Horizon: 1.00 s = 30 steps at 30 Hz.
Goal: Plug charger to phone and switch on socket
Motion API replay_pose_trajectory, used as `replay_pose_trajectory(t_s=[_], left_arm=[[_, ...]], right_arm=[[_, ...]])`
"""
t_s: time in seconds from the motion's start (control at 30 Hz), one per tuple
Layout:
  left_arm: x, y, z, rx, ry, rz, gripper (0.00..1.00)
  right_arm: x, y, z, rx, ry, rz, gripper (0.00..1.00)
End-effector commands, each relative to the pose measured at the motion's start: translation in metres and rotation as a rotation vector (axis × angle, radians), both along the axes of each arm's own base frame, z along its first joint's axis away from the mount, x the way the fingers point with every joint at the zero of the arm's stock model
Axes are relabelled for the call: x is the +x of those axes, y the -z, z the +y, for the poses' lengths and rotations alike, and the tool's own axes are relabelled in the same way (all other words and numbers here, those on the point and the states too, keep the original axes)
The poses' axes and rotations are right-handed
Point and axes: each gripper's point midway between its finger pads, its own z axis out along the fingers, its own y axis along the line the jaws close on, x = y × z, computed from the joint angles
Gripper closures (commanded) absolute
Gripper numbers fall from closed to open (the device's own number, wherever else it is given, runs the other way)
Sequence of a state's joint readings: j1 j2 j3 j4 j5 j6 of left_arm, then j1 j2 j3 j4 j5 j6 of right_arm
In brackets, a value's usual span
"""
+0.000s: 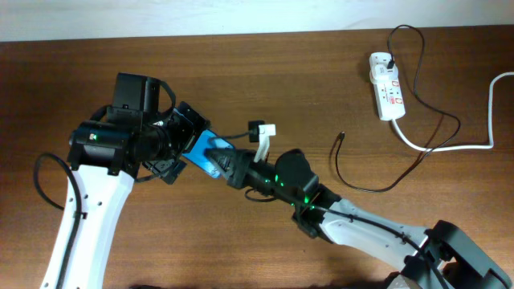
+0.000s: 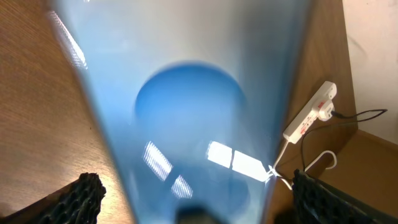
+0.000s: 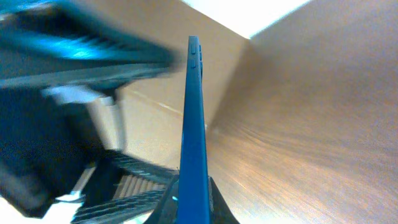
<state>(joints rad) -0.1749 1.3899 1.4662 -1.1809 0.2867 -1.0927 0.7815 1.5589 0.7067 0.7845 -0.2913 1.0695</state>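
Looking down on the tabletop (image 1: 265,72), we find the phone (image 1: 210,154) a little left of its middle, well clear of every edge, caught between the two arms. The right gripper (image 1: 227,164) is clamped on the phone's near end; in its wrist view we see the slim blue body edge-on, rising straight out from between the fingers (image 3: 134,202). The left gripper (image 1: 183,144) stands released at the phone's other end. Its fingers (image 2: 84,196) are spread wide, one on each side of the blue screen, with a gap of bare wood at either long edge. The socket (image 1: 387,87) lies near the far right corner, well apart from the phone. The charger (image 1: 340,141) runs from it in a loose loop, and its plug tip rests free right of centre. Between tip and phone we see open wood, crossed only by the right arm. The thick white cord (image 1: 450,148) trails off toward the right edge.
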Motion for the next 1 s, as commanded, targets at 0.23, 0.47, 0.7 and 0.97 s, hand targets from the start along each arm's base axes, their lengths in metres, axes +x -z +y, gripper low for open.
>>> replay_pose_trajectory(t_s=[0.23,0.47,0.7,0.97], left_arm=[[0.003,-0.001,0.007,0.11,0.132,-0.076,0.0],[-0.002,0.004,0.023,0.232,0.191,-0.082,0.01],[-0.03,0.002,0.056,0.387,0.139,-0.02,0.0],[-0.058,-0.025,0.052,0.32,0.121,-0.098,0.01]], right_arm=[[0.024,0.019,-0.028,0.108,0.067,0.402,0.96],[0.007,0.068,-0.044,0.119,0.075,0.897,0.96],[0.004,0.065,-0.054,0.148,0.01,0.995,0.96],[0.003,0.058,-0.055,0.204,-0.008,1.076,0.96]])
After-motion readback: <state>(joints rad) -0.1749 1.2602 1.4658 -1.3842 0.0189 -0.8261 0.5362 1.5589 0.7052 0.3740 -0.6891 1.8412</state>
